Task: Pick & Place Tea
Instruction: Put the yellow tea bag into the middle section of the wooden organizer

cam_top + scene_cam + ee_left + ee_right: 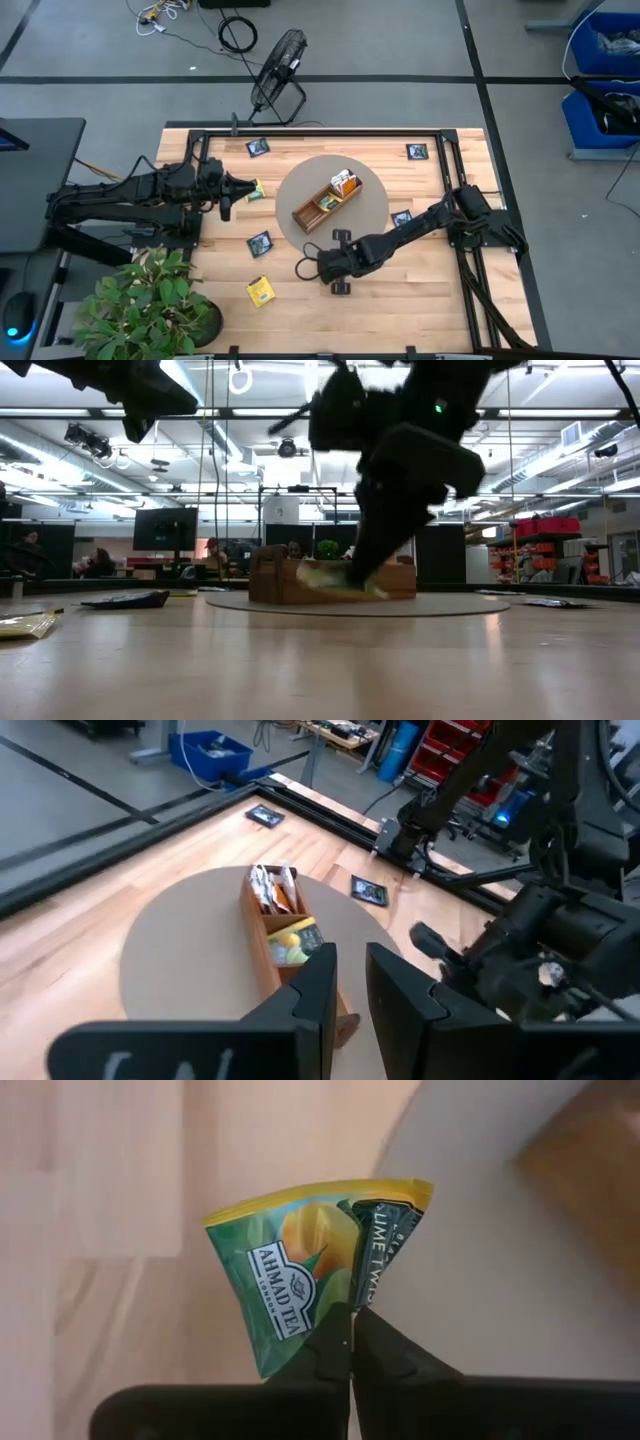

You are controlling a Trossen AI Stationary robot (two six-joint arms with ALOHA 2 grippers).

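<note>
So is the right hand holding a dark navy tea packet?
No, the right hand is pinched shut on a folded green and yellow tea packet.

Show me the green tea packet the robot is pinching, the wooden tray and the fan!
green tea packet (300, 1285), right wrist view, on its printed front.
wooden tray (312, 212), high view, on its near end wall.
fan (277, 63), high view, on its round grille.

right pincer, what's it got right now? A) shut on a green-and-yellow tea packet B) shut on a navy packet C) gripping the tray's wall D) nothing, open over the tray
A: in the right wrist view the right pincer is pinched shut on the lower edge of a green-and-yellow packet, which folds at the pinch.
</note>
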